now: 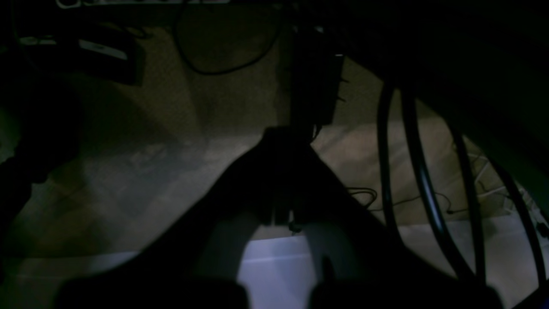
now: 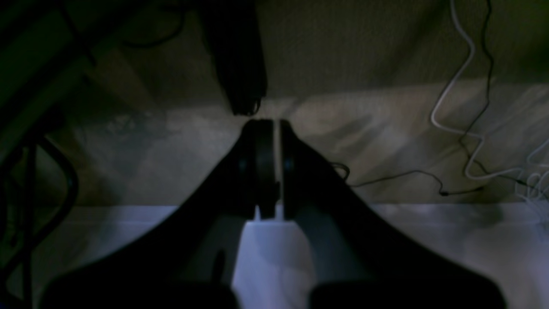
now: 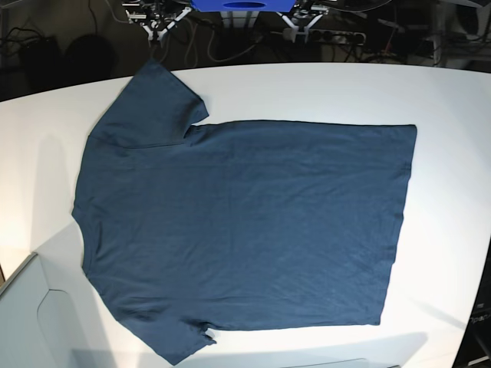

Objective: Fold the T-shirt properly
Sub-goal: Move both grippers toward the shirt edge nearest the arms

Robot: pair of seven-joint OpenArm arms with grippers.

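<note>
left hand (image 1: 281,133): pressed together, holds nothing | right hand (image 2: 269,124): pressed together, holds nothing

Plain dark navy-blue T-shirt (image 3: 245,230), no print or pattern, on a white table (image 3: 445,100); black left gripper (image 1: 283,133) and black right gripper (image 2: 276,124); speckled beige-brown carpet (image 2: 364,47); black cables (image 1: 420,171) and a white cable (image 2: 454,81); bright blue block (image 3: 242,4)
</note>
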